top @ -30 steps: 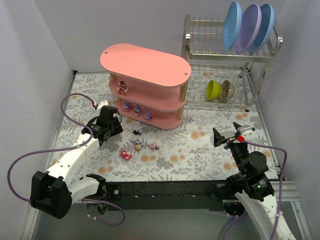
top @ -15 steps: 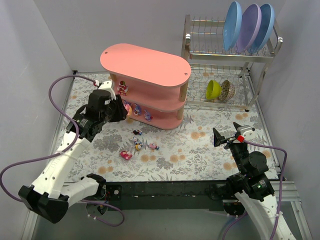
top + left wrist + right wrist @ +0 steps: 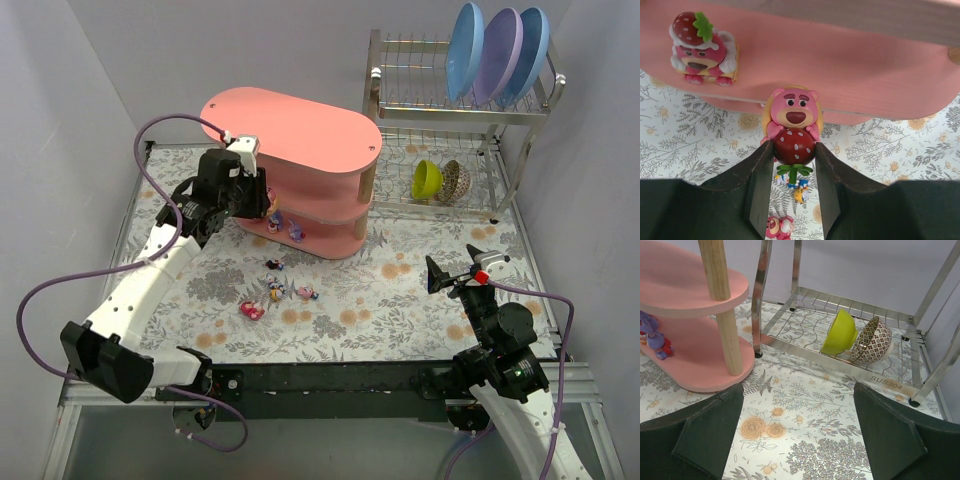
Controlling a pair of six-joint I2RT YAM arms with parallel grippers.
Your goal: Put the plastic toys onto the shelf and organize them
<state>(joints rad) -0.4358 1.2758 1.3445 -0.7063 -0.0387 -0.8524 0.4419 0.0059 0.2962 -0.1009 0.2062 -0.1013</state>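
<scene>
My left gripper [image 3: 256, 196] is at the left end of the pink shelf [image 3: 290, 125], level with its middle tier. In the left wrist view the gripper [image 3: 794, 150] is shut on a pink bear toy hugging a red strawberry [image 3: 794, 117], held just in front of a pink tier's edge. A pink bear with a strawberry hat [image 3: 702, 47] stands on that tier. Three toys [image 3: 285, 224] stand on the bottom tier. Several toys [image 3: 275, 291] lie on the table in front of the shelf. My right gripper [image 3: 455, 270] is open and empty at the right [image 3: 799, 410].
A metal dish rack [image 3: 385, 100] stands right of the shelf, with three plates [image 3: 500, 50] on top and a green bowl [image 3: 426, 179] and a patterned bowl [image 3: 455, 181] below. Grey walls close in the left, back and right sides.
My left arm has risen from the table and swung back to the shelf's left end with the pink bear toy. The right arm has not moved.
</scene>
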